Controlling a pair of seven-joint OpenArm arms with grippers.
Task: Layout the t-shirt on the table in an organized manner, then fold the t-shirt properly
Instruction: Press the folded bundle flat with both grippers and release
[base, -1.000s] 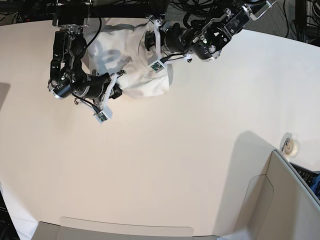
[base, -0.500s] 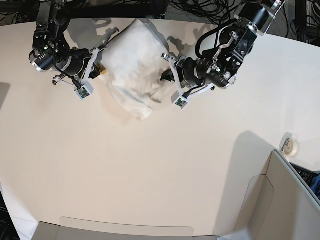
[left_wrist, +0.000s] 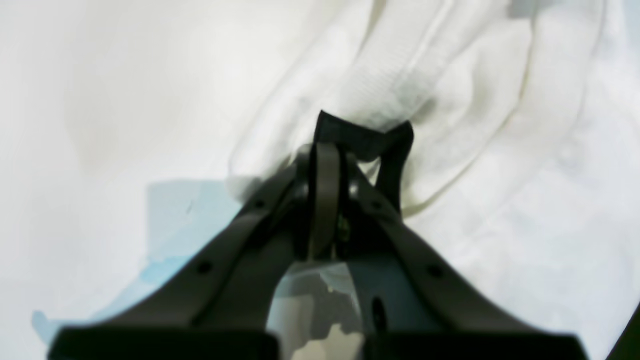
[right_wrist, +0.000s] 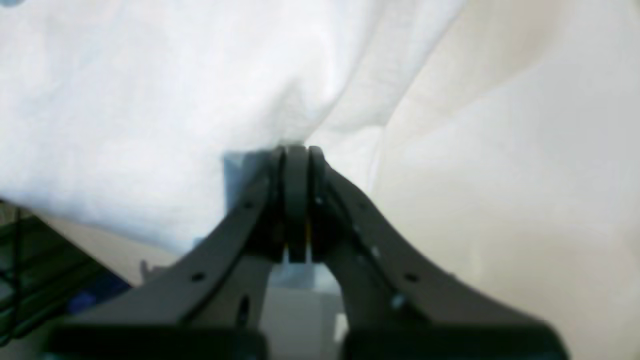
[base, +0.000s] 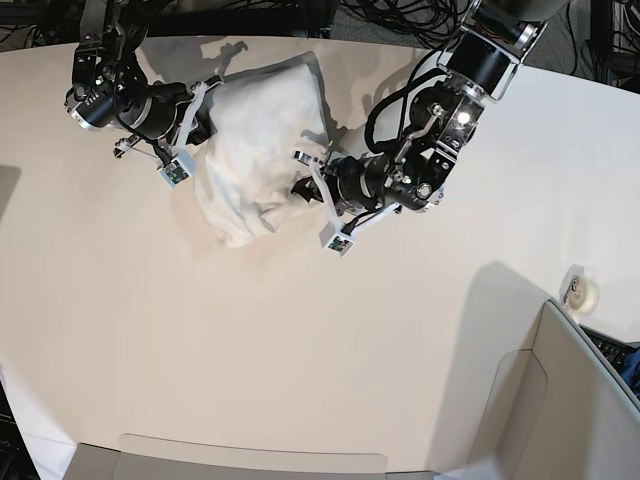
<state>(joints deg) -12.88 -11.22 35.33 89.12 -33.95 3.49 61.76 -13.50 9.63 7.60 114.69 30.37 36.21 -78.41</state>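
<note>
Base view, bunched white t-shirt (base: 262, 140) (no legible print)

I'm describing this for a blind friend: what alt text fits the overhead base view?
Two black robot arms hold a bunched white t-shirt between them on a big off-white table, the left gripper and right gripper each shut on the cloth. A roll of tape sits near the table's right edge.

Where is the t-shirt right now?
In the base view the t-shirt lies bunched near the table's far edge, between the right gripper and left gripper.
</note>
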